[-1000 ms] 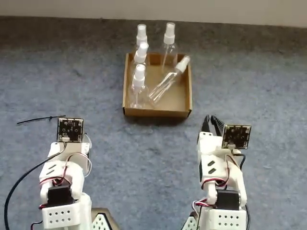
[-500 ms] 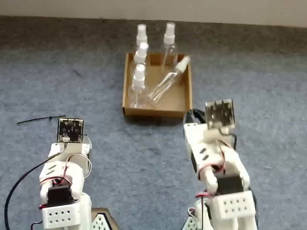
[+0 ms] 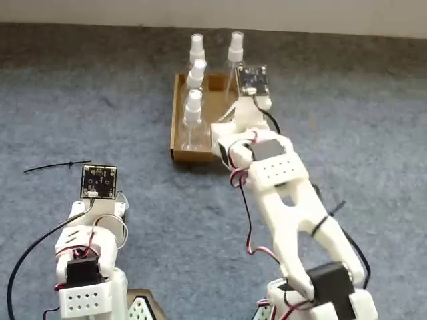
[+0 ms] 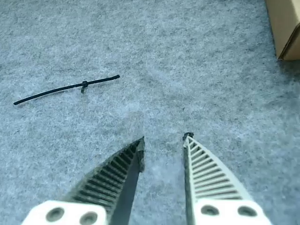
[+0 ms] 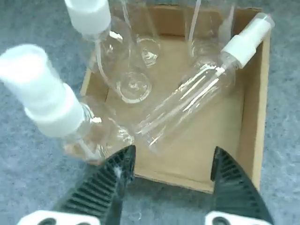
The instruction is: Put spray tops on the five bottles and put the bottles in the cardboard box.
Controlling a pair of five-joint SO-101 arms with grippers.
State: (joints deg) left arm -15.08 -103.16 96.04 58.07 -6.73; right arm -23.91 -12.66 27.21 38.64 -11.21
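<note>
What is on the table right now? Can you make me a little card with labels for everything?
Surface: grey carpet
Box: open cardboard box, far middle of the table
Bottles: five clear bottles with white spray tops, all seemingly inside the box
Standing: four upright
Leaning: one tilted bottle, its top near the box rim
Right gripper: open, empty, above the box's near edge
Left gripper: open, empty, above bare carpet
Extra: black cable tie lying near the left arm
</note>
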